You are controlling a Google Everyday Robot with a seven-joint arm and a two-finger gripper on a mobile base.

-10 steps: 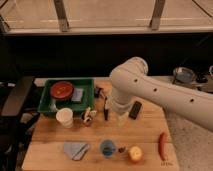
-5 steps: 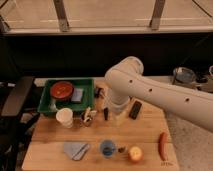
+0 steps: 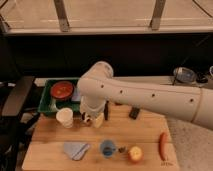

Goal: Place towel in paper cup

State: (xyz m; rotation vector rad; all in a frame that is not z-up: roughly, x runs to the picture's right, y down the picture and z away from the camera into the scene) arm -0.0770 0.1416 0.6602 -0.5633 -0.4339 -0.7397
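Observation:
The towel is a grey-blue folded cloth lying flat near the front left of the wooden table. The white paper cup stands upright behind it, just in front of the green tray. My gripper hangs below the thick white arm, just right of the paper cup and well above the table. It is well behind the towel and apart from it. I see nothing in it.
A green tray at the back left holds a red bowl. A small blue cup, an apple and a red chili-like item line the front. A black object lies mid-table.
The arm has swung left, bringing the gripper closer to the paper cup. The towel and the cups have not moved.

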